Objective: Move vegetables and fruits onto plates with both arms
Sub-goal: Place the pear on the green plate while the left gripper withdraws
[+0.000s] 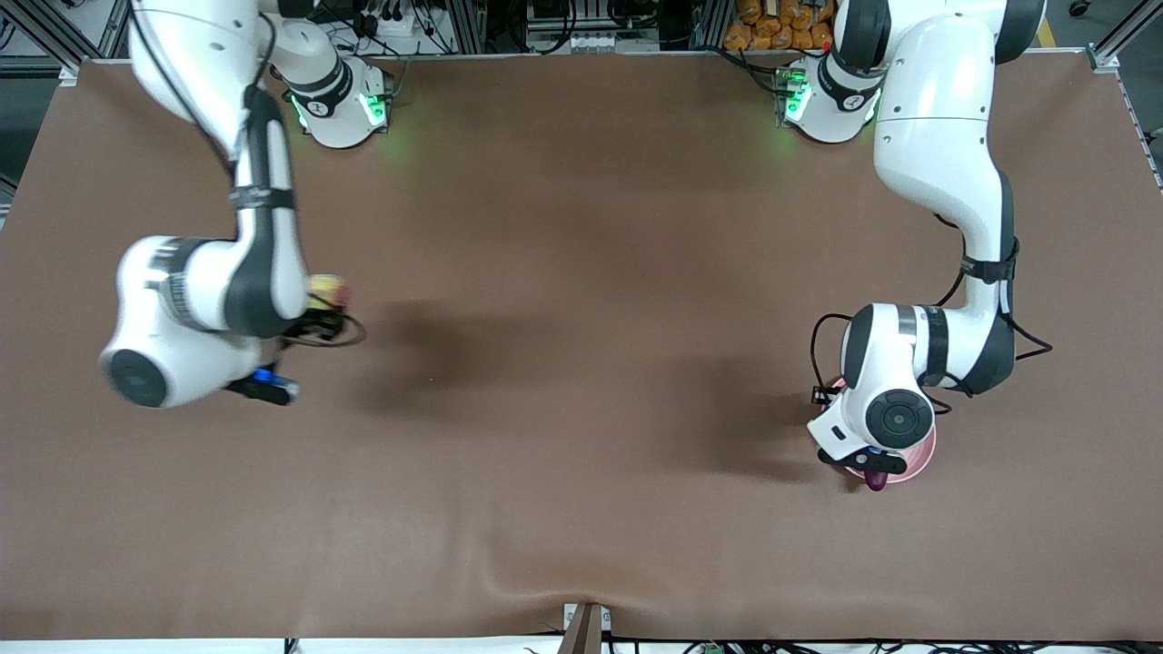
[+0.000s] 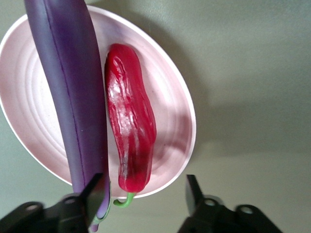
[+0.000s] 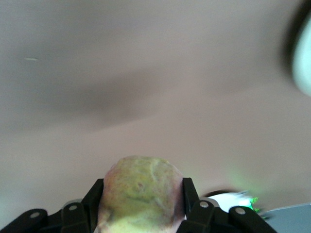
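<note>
Two white arms reach over a big brown surface (image 1: pixel 581 363), one at each end.

The left arm's tool (image 2: pixel 146 194) hangs right above the pink plate (image 2: pixel 177 104) near the left arm's end, with its two fingers (image 2: pixel 193 190) spread wide and nothing between them. Just under this tool, on the plate, lie the long purple eggplant (image 2: pixel 70 87) and the red chili (image 2: pixel 130 121), side by side and touching. The eggplant's end and the chili's green stem poke out past the plate's rim, close to the fingers. The right arm's tool (image 3: pixel 141 199) is up over the surface toward the right arm's end. It squeezes the yellow-pink peach (image 3: pixel 141 194) tight between its two fingers.
</note>
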`<state>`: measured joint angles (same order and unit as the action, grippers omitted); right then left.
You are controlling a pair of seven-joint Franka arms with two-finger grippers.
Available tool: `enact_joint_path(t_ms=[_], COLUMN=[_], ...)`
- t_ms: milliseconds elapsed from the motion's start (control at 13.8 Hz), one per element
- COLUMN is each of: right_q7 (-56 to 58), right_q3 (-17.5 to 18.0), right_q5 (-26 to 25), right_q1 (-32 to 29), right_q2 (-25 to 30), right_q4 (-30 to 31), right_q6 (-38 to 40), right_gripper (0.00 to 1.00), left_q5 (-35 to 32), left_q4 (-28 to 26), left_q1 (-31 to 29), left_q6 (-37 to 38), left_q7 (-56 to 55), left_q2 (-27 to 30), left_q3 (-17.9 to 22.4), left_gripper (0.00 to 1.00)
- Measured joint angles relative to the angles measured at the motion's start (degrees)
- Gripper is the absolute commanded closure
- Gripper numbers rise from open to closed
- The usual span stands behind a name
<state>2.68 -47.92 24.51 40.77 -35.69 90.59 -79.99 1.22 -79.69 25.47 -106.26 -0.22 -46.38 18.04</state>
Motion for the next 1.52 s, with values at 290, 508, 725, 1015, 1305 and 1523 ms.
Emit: enact_joint_path(t_ms=[290,508,725,1015,1305,1523], right_q7=[23.5,28.4,28.5,31.4,31.8,31.8], right_q3=[-2.8,-0.7,5.7,7.1,7.5,7.5], right_q5=[-5.6,-5.7,-5.7,-5.7,-5.7,-5.7], right_q1=[-8.0,-13.8,-19.9,-22.9,-23.1,-23.1], right_q2=[-0.5,-2.2,-3.4,-5.2,-5.0,-4.2], right_q4=[6.6,8.9,10.1,10.4,6.8,-2.3], right_q6=[-11.3,-16.7,-21.7,-24.9,-18.2,-5.2], right_gripper=[1.00,1.00,1.00,0.00,0.00,0.00], left_q5=[0.0,0.0,0.2,0.3,-0.4,-0.8], left_q4=[0.3,0.5,-1.5,-12.1,-18.4,-18.8], left_q1=[0.5,1.0,0.9,-2.1,-5.3,-4.9], left_q6=[0.1,4.5,8.7,9.1,8.0,7.8], left_q7=[-1.8,-3.7,-4.3,-4.3,-3.5,-3.5], left_q2=[2.7,7.4,15.1,27.6,35.5,38.3], left_q3=[-0.1,-0.3,-0.5,-0.3,-0.4,-1.2], left_gripper=[0.00,0.00,0.00,0.00,0.00,0.00])
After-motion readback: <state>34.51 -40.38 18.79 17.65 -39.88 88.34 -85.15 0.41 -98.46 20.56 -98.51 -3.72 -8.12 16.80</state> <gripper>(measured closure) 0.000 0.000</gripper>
